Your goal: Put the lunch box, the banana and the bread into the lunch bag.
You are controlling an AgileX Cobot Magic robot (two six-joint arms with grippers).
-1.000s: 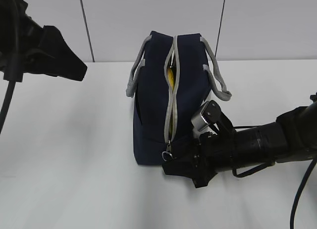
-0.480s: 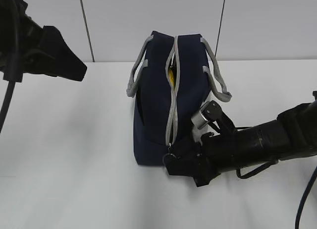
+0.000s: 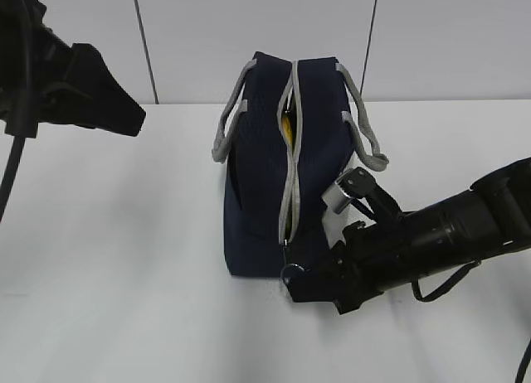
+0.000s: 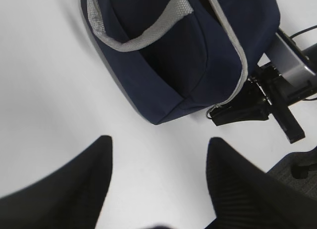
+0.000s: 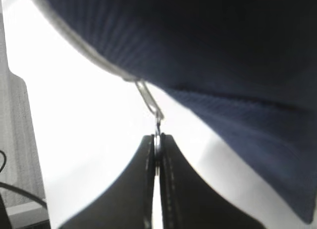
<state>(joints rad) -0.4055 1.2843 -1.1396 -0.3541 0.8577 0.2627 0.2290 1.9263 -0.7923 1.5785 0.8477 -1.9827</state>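
The navy lunch bag (image 3: 257, 192) stands on the white table with its grey zipper band facing me. The zipper gapes a little near the top, and the yellow banana (image 3: 284, 126) shows inside. The lunch box and the bread are hidden. My right gripper (image 3: 300, 285) is at the bag's lower front end, shut on the ring pull (image 3: 291, 272). In the right wrist view, its tips (image 5: 157, 137) pinch the metal ring pull (image 5: 148, 102) under the bag (image 5: 228, 65). My left gripper (image 4: 158, 142) is open and empty, held above the table left of the bag (image 4: 168, 65).
The left arm (image 3: 83, 89) hangs dark at the upper left, clear of the bag. Grey strap handles (image 3: 365, 138) droop on both sides of the bag. A wall stands behind the white table (image 3: 116, 259).
My right gripper has moved slightly right and shut on the ring pull at the bag's lower end. The left arm has not moved.
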